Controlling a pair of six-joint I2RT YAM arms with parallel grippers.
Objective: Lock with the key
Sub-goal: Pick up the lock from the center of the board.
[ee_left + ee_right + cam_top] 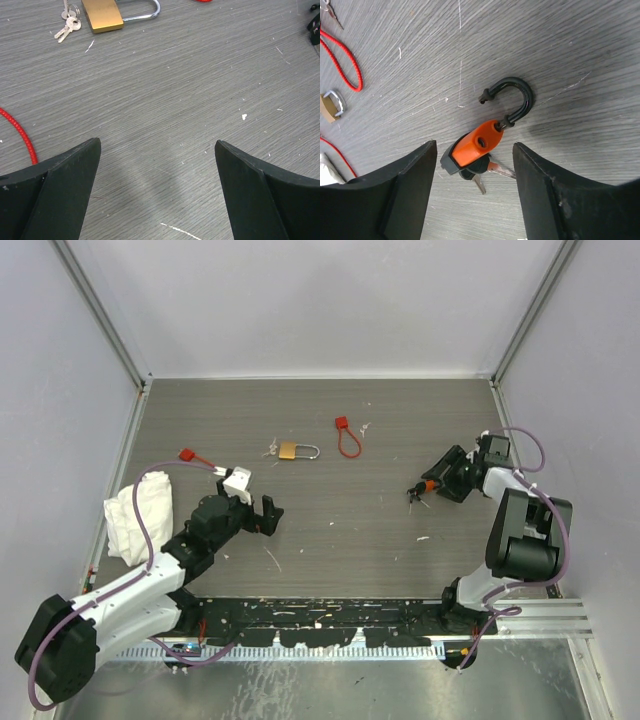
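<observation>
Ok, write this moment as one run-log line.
left gripper: open, empty | right gripper: open, around orange padlock, black shackle unlatched | small dark-headed keys: at padlock base

A dark grey wood-grain table [340,530] (flecked with white scraps [423,538]) sits boxed in by pale, plain walls [320,300]. Aluminium rails [100,310] run up the back corners.

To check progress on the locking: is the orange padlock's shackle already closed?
No: in the right wrist view, one end of the black shackle hangs free, apart from the body of the orange padlock.
</observation>
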